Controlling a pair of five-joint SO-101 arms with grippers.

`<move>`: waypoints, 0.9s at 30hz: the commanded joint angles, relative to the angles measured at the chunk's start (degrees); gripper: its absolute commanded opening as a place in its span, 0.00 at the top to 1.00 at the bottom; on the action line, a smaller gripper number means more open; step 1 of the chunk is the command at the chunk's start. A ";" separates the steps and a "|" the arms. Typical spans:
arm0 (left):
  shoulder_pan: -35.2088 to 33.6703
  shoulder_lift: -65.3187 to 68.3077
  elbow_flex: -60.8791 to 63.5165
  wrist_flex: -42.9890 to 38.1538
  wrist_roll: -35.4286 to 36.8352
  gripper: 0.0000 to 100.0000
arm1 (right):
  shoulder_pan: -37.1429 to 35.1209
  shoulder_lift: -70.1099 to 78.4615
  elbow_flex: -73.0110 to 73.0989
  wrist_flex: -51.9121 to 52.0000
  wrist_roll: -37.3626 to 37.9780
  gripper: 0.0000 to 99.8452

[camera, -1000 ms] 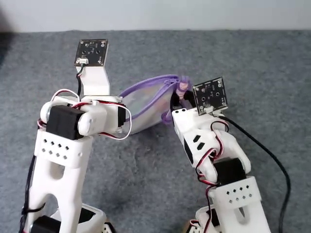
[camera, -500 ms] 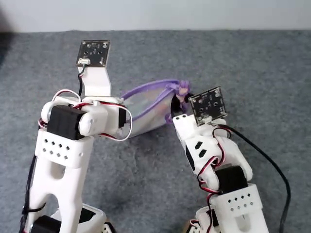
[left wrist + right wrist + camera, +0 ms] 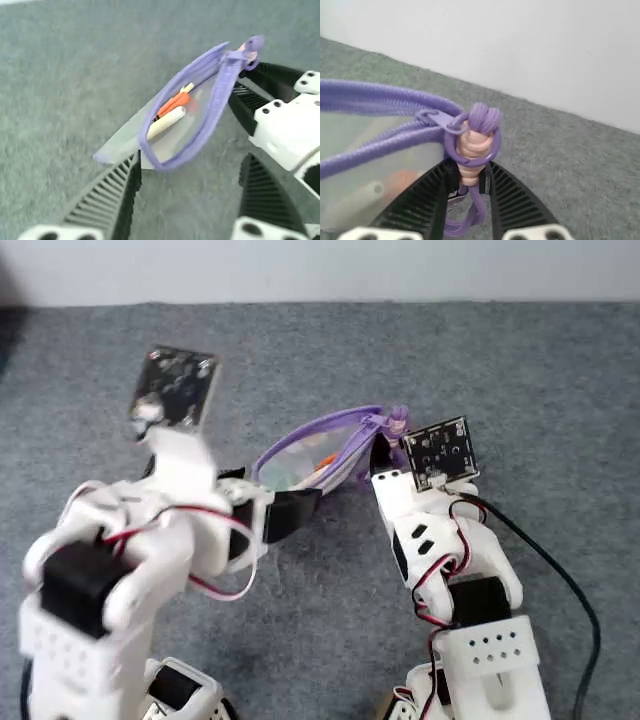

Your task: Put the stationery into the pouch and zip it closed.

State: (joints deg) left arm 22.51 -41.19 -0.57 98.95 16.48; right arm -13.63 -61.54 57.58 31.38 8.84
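Grey, napped carpet (image 3: 560,390) covers the table, meeting a plain white wall (image 3: 520,50) at the far side. From the high view the two white plastic arms with their red and black wires take up the near half. The left arm (image 3: 130,560) is on the left, and the right arm (image 3: 450,560) is on the right.

Between them lies the pouch (image 3: 295,458), a clear, soft plastic sleeve edged by a purple fabric zipper. The left wrist view looks into its gaping mouth, where the stationery lies inside: an orange pen (image 3: 172,104) beside a white one (image 3: 165,121), both slim cylinders.

That view also shows the left gripper (image 3: 192,165) with its ribbed black jaws spread wide. One tip is at the pouch's near left corner and the other stands apart over the carpet.

The right wrist view brings the pouch's far right end close. There the right gripper (image 3: 470,172) is clamped on the zipper pull (image 3: 472,135), a looped purple cord threaded with peach beads, hanging from the slider.
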 commanded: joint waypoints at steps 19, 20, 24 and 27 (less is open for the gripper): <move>-26.99 -4.04 17.27 -19.08 -0.79 0.84 | -0.13 8.48 -13.80 -6.20 5.45 0.99; -26.55 -4.04 19.47 -20.84 -0.79 0.84 | -0.13 8.66 -14.24 -6.20 5.45 0.99; -19.69 -4.22 24.75 -24.35 -0.79 0.84 | -0.31 10.15 -16.70 -6.20 5.45 0.99; -11.08 -4.13 25.19 -24.88 -0.70 0.84 | -1.45 12.35 -20.57 -5.76 5.45 0.99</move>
State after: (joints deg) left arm 4.22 -45.41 24.84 75.82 16.66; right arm -14.15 -49.93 43.34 26.73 13.85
